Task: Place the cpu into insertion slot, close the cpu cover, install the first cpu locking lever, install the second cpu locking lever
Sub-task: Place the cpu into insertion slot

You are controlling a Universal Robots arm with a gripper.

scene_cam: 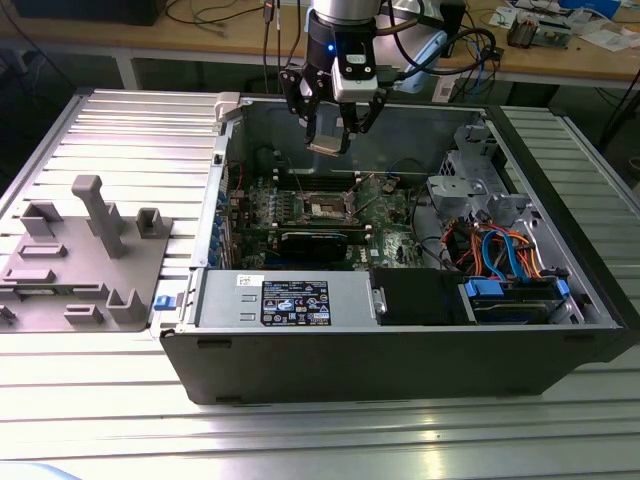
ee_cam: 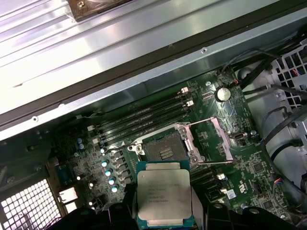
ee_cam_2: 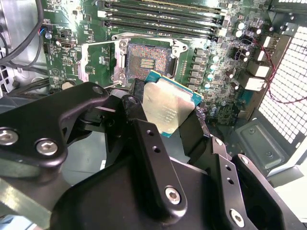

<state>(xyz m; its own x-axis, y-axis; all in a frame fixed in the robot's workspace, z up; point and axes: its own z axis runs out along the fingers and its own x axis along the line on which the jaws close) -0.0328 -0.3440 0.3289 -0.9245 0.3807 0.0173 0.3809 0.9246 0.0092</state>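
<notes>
Gripping the cpu (ee_cam_2: 168, 108) by two opposite edges, the tool (scene_cam: 335, 125) has its black fingers (ee_cam_2: 140, 98) clamped on the chip, silver face showing in both wrist views. It hangs high above the insertion slot (scene_cam: 328, 207), well clear of it, up around the height of the case's open top. And look at the chip in the exterior view: it sits at a slight tilt in the grip, not flat.

Down below, the insertion slot lies bare, dark centre and contacts exposed, nothing seated in it. The cpu cover (ee_cam_2: 86, 62) is swung open to one side of the slot, so the way in looks free. Long memory slots (ee_cam: 144, 122) run along another side of the slot, and the green motherboard (scene_cam: 385, 215) spreads all around it inside the computer case (scene_cam: 400, 360), which rests on the ribbed bench (scene_cam: 120, 120).

Here's the worry, folks. If that chip goes down tilted or twisted off square to the slot, a corner could meet the contacts first and bend them. Drift toward the raised cover, and an edge could catch on the frame. And with only a thin edge-hold, any knock might shift the chip between the fingers.
</notes>
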